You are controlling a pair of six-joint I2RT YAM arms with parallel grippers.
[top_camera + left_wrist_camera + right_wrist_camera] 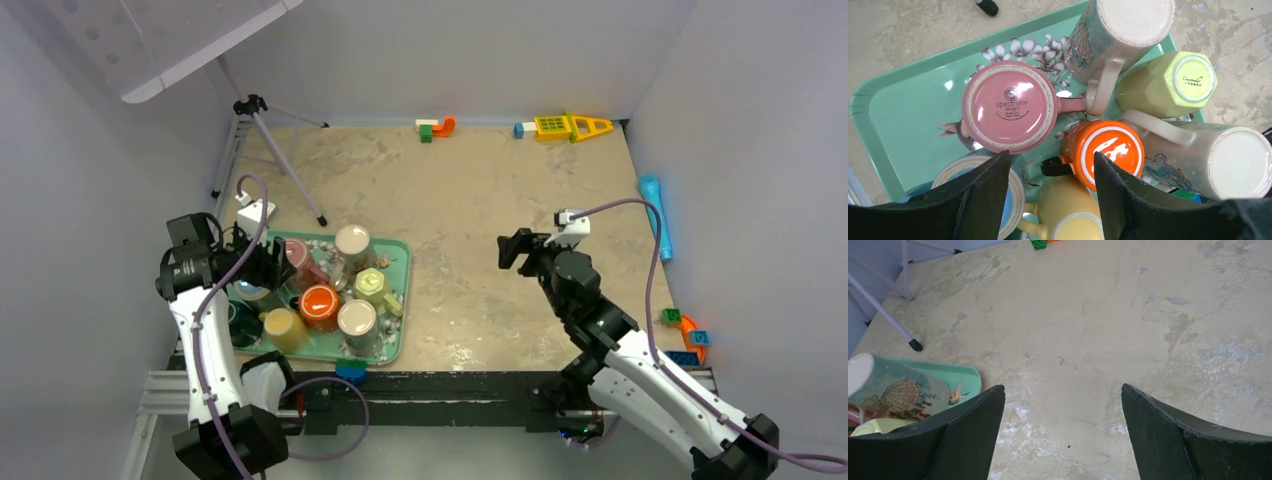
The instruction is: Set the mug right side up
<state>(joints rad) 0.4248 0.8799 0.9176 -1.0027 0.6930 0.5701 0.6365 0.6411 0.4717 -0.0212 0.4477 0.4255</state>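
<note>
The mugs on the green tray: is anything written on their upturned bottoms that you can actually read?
"spectrum designz": on the base of the pink mug, under a round swirl logo. The tiny line beneath it is too small to read.
A cursive brand word on the base of the lime-green mug: too small and blurred to read.
No other writing shows in any view.

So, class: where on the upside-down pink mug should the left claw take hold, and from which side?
Probably across its round body, from above, since the pink mug stands base up. Bare tray lies on the side away from its handle, leaving room there; the handle side is crowded by the tall shell mug and orange mug.
</note>
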